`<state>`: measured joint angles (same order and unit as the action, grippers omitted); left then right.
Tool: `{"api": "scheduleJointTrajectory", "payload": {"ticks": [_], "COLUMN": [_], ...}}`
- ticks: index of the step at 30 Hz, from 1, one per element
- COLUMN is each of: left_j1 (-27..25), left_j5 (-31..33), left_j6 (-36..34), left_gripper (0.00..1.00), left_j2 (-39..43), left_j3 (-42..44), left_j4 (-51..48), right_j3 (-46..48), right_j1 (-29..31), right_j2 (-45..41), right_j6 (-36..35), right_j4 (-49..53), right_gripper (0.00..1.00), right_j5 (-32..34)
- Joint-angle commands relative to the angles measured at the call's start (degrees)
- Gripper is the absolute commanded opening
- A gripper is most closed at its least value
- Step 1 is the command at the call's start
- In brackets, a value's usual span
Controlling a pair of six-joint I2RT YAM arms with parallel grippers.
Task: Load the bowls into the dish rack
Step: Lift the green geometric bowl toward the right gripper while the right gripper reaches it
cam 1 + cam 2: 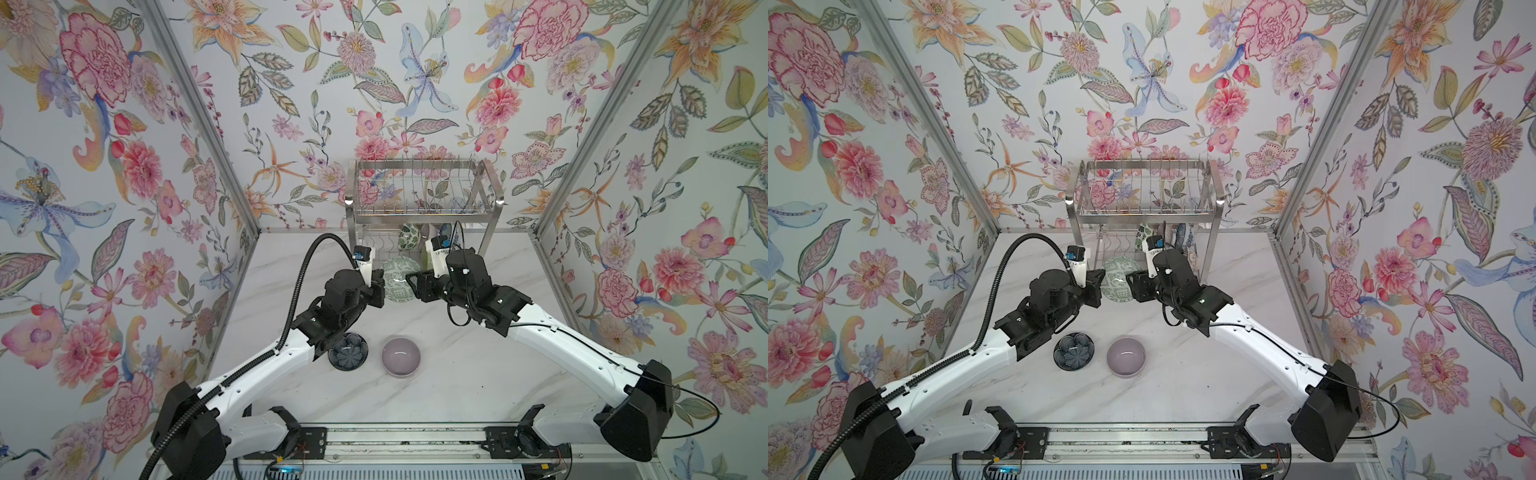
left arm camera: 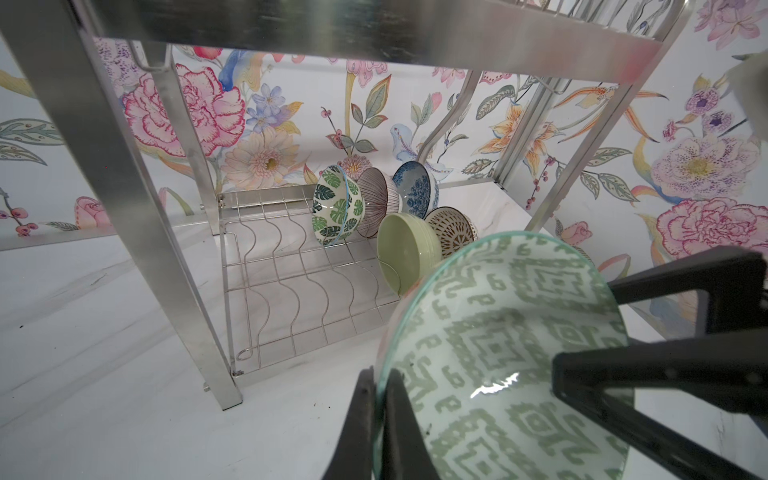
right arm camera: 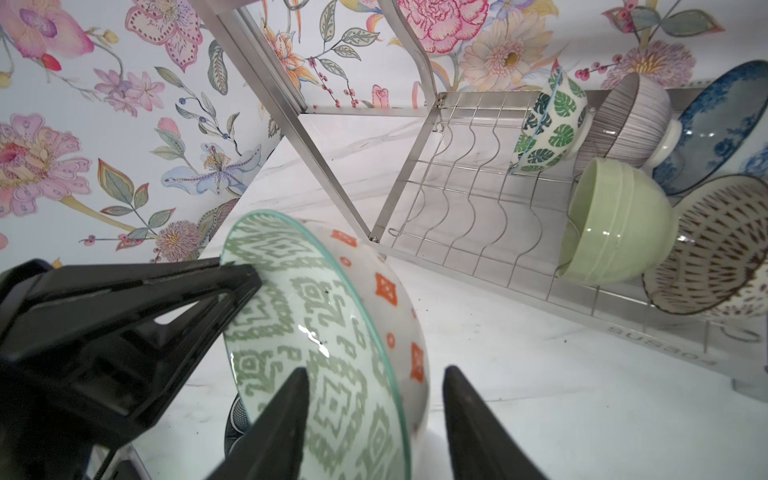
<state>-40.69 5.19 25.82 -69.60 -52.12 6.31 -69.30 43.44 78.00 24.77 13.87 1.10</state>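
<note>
Handoff I think: left gripper (image 2: 380,386) pinches the geometric bowl (image 2: 498,332), right gripper (image 3: 376,374) straddles its rim half-open; needs to clamp before left releases

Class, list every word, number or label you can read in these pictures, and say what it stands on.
"SUS304": stamped on the dish rack, lower front bar, upside down in the right wrist view.
Label on the white camera mount: too blurred to read.

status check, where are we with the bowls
Left gripper shut on geometric bowl rim; right gripper open astride opposite rim. Bowl on edge before dish rack. Lilac bowl, dark flower bowl on table. Nearest slots free.
</note>
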Motion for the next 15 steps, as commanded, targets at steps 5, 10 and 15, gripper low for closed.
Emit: {"api": "scheduleJointTrajectory", "payload": {"ticks": [5, 10, 15], "left_j1": [-0.42, -0.48, -0.45], "left_j5": [1.42, 0.78, 0.38], "left_j6": [-0.16, -0.25, -0.33], "left_gripper": [0.0, 0.0, 0.0], "left_j2": [1.42, 0.98, 1.36], "left_j3": [-0.77, -1.26, -1.25], "left_j4": [4.78, 4.77, 4.78], "right_j3": [-2.17, -2.17, -2.18], "right_j1": [-0.03, -0.07, -0.1], "right_j2": [1.01, 1.53, 1.85], "right_j6": [1.34, 1.33, 1.52], "right_j4": [-0.75, -0.6, -0.49], "right_gripper": [0.23, 0.15, 0.09], "right_j5": [1.61, 1.53, 1.62]}}
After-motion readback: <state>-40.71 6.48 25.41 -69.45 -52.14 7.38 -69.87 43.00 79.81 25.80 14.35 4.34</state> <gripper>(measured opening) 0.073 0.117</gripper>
